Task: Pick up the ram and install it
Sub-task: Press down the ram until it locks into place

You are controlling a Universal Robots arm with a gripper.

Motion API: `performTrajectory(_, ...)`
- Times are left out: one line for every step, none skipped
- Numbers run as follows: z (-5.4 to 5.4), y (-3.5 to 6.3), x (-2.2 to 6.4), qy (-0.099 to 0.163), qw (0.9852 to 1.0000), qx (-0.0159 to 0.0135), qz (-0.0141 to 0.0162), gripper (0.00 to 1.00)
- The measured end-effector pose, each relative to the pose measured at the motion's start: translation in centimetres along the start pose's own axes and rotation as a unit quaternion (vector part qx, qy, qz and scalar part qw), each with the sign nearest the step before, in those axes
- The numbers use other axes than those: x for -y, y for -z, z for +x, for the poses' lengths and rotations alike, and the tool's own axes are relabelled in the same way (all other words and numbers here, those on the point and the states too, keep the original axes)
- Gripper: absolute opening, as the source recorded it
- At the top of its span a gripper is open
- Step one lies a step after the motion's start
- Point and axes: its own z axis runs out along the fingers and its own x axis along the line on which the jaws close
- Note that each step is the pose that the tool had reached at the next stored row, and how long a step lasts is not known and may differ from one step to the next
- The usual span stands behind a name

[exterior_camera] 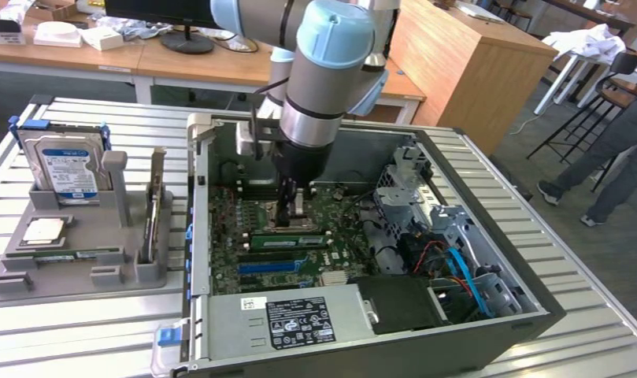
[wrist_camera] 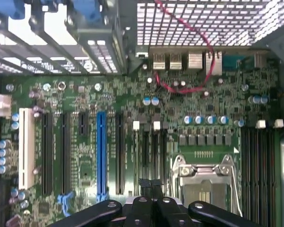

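The ram [exterior_camera: 287, 240], a long narrow green stick with dark chips, sits lengthwise on the motherboard [exterior_camera: 329, 213] inside the open computer case [exterior_camera: 487, 236], just beside the metal CPU socket [exterior_camera: 287, 214]. My gripper [exterior_camera: 294, 223] hangs straight down from the arm, directly over the socket's edge and the ram. I cannot tell whether it touches the stick. In the wrist view my gripper [wrist_camera: 150, 182] is shut, tips together with nothing between them, above the dark slots [wrist_camera: 151, 151] beside the CPU socket [wrist_camera: 205, 184].
A grey tray [exterior_camera: 76, 276] on the exterior view's left holds a hard drive [exterior_camera: 68, 169], a square silver chip [exterior_camera: 45, 230] and an upright expansion card [exterior_camera: 150, 213]. The power supply [exterior_camera: 287, 319] and drive cage [exterior_camera: 444, 236] crowd the case. A person's legs [exterior_camera: 617, 150] stand at the far right.
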Motion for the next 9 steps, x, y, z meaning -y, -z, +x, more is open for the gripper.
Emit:
performTrajectory(0.0, -0.01, -0.16, 0.0, 1.0, 0.0, 0.0, 0.1)
performTrajectory(0.0, -0.03, -0.29, -0.001, 1.0, 0.0, 0.0, 0.1)
performTrajectory(0.0, -0.04, -0.41, -0.001, 1.0, 0.0, 0.0, 0.1)
performTrajectory(0.0, -0.05, -0.56, -0.001, 1.0, 0.0, 0.0, 0.1)
performTrajectory(0.0, -0.06, -0.7, -0.001, 1.0, 0.0, 0.0, 0.1)
performTrajectory(0.0, -0.07, -0.79, -0.002, 1.0, 0.0, 0.0, 0.1)
performTrajectory(0.0, -0.07, -0.79, -0.002, 1.0, 0.0, 0.0, 0.1)
performTrajectory(0.0, -0.07, -0.79, -0.002, 1.0, 0.0, 0.0, 0.1)
performTrajectory(0.0, -0.07, -0.79, -0.002, 1.0, 0.0, 0.0, 0.1)
